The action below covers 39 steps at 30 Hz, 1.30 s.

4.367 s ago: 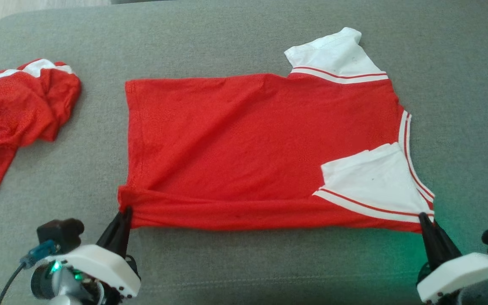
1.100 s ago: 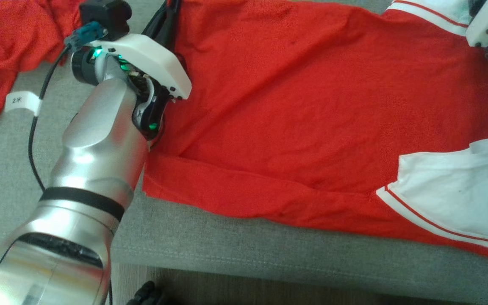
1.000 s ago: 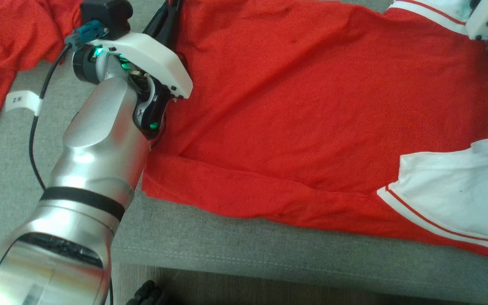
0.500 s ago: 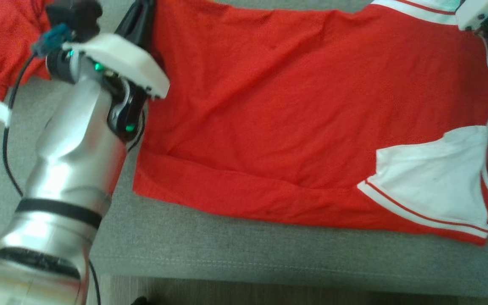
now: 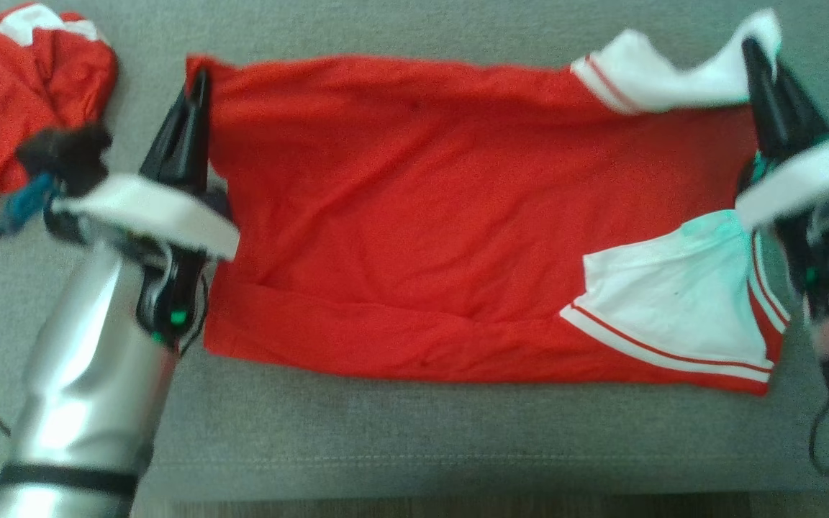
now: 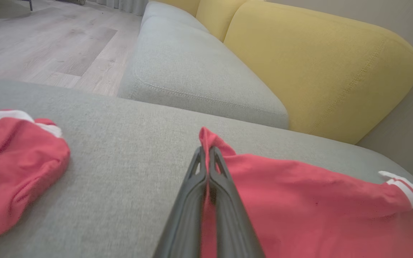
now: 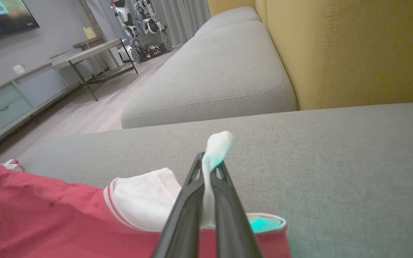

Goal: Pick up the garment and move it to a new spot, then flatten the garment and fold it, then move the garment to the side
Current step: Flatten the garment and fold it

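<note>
The garment (image 5: 422, 216), a red T-shirt with white sleeves, lies spread across the grey cushion (image 5: 414, 446), its near edge folded over and one white sleeve (image 5: 666, 309) lying on top. My left gripper (image 5: 198, 79) is shut on the shirt's far left hem corner; in the left wrist view the fingertips (image 6: 206, 157) pinch that red corner of the garment (image 6: 299, 208). At the far right, my right gripper (image 5: 751, 47) is shut on the far white sleeve (image 5: 659, 72). In the right wrist view the white cloth (image 7: 213, 150) sticks up between the closed fingers.
A second red and white garment (image 5: 11, 108) lies crumpled at the cushion's far left, also seen as a heap (image 6: 13, 168) in the left wrist view. Yellow backrests (image 6: 317, 64) stand behind further grey cushions (image 7: 221, 79). The cushion's front edge runs along the head view's bottom.
The head camera has tilted up, bringing both fingertips and the far edge into view. My right gripper has shut on the far white sleeve. The left gripper stays shut on the hem corner.
</note>
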{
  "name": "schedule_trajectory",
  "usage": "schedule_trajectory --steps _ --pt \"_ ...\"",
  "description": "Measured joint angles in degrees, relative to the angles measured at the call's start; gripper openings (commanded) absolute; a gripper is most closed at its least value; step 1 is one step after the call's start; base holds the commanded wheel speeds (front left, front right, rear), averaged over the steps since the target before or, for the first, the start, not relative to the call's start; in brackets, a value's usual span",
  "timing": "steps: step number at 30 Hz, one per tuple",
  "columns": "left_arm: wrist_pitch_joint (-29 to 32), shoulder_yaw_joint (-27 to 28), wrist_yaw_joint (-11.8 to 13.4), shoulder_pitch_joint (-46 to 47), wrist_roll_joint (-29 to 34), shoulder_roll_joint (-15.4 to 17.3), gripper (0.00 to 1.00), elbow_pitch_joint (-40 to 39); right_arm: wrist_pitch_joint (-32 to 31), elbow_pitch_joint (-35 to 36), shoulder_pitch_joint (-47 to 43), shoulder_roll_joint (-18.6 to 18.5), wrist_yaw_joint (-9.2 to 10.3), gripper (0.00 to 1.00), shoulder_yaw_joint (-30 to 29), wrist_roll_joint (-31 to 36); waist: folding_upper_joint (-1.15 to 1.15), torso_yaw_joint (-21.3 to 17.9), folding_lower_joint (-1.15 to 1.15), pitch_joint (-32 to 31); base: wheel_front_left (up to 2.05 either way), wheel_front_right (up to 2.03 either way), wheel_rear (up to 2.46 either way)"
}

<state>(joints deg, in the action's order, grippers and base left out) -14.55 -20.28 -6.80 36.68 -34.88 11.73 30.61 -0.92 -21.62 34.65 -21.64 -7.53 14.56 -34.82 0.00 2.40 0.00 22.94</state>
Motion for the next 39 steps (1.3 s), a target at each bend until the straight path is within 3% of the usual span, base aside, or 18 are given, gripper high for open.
schedule_trajectory --steps 9,17,18,19,20,21,30,39 --pt "0.3 2.5 2.4 -14.3 -1.4 1.8 0.0 -9.5 -2.5 16.3 -18.5 2.0 0.0 0.0 -4.2 -4.7 0.0 -1.9 0.0 -2.7 0.0 0.0 0.0" --pt "3.6 2.7 4.3 -21.4 -3.7 2.6 0.0 -13.3 -5.2 21.2 -28.3 5.9 0.0 0.0 -7.7 -5.3 0.0 -2.6 0.0 -3.3 0.0 0.0 0.0" --pt "4.1 2.7 4.3 -21.8 -4.1 2.6 0.08 -13.3 -5.6 21.3 -28.8 6.3 0.0 0.07 -7.9 -5.3 0.0 -2.7 0.0 -3.2 0.0 0.0 0.0" --pt "4.5 2.6 4.3 -22.1 -4.3 2.6 0.42 -13.2 -5.8 21.3 -29.2 6.7 0.0 0.4 -7.9 -5.3 0.0 -2.7 0.0 -3.2 0.0 0.0 0.0" --pt "4.9 2.6 4.4 -22.3 -4.5 2.6 0.92 -13.1 -6.3 21.3 -29.7 7.1 0.0 0.86 -8.0 -4.9 0.0 -2.6 0.0 -3.2 0.0 0.0 0.0" --pt "5.0 2.5 4.5 -22.5 -4.7 2.6 1.0 -12.8 -6.9 21.3 -30.3 7.4 0.0 1.0 -8.2 -4.3 0.0 -2.6 0.0 -3.3 0.0 0.0 0.0" --pt "2.2 2.5 7.3 -24.3 -2.3 2.6 1.0 -12.2 -7.1 24.0 -36.5 9.6 0.0 1.0 -7.9 2.9 0.0 -2.9 0.0 -4.6 0.0 0.0 0.0" --pt "0.3 4.2 11.9 -28.0 5.7 2.7 1.0 -20.9 -2.3 30.2 -36.6 13.4 0.0 1.0 -13.0 12.0 0.0 -3.2 0.0 -7.6 0.0 0.0 0.0"
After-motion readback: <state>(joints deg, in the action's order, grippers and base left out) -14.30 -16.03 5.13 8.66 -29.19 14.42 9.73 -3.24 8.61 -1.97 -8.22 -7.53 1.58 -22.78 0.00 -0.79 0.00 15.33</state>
